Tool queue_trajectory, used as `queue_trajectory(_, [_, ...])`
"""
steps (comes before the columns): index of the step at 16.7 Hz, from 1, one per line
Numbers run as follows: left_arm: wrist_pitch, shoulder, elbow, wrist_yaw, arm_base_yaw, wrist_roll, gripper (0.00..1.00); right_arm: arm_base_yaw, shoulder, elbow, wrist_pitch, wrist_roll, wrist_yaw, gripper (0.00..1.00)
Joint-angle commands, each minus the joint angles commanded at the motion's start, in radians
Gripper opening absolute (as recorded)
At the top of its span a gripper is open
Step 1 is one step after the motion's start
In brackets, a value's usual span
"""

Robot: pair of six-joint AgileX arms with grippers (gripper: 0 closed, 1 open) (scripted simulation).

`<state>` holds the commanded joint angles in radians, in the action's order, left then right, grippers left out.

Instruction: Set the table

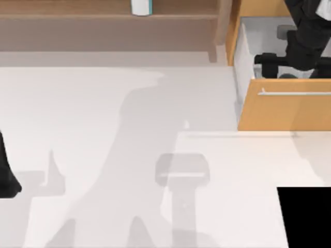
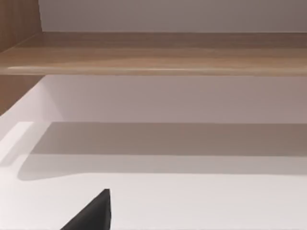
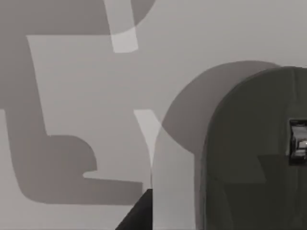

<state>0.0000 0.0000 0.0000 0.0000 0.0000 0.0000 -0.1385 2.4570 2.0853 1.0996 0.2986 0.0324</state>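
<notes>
The white table (image 1: 103, 134) spreads across the top view and carries only shadows. My right arm (image 1: 305, 41) reaches down into the open drawer (image 1: 284, 111) of the orange-wood cabinet at the back right, and my right gripper (image 1: 276, 64) is low inside it. In the right wrist view a dark grey rounded object (image 3: 254, 153) lies on the drawer's pale floor, close beside one black fingertip (image 3: 139, 213). My left arm (image 1: 8, 173) stays parked at the table's left edge. One of its black fingertips (image 2: 91, 215) hangs over the table (image 2: 201, 201).
A brown wooden shelf (image 1: 103, 20) runs along the back and holds a white and teal container (image 1: 140, 7). The pulled-out drawer front with its silver bar handle (image 1: 295, 93) juts over the table's back right. A black rectangle (image 1: 305, 217) covers the front right corner.
</notes>
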Motion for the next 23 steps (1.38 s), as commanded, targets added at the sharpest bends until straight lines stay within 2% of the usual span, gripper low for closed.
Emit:
queue_trajectory(7, [0.0,0.0,0.0,0.0,0.0,0.0,1.0,0.0,0.0,0.0,0.0,0.0,0.0,0.02])
queue_trajectory(17, [0.0,0.0,0.0,0.0,0.0,0.0,1.0,-0.003,0.0,0.0,0.0,0.002,0.0,0.0])
queue_trajectory(23, [0.0,0.0,0.0,0.0,0.0,0.0,1.0,-0.005,-0.116,-0.063,0.009,-0.01,0.008,0.0])
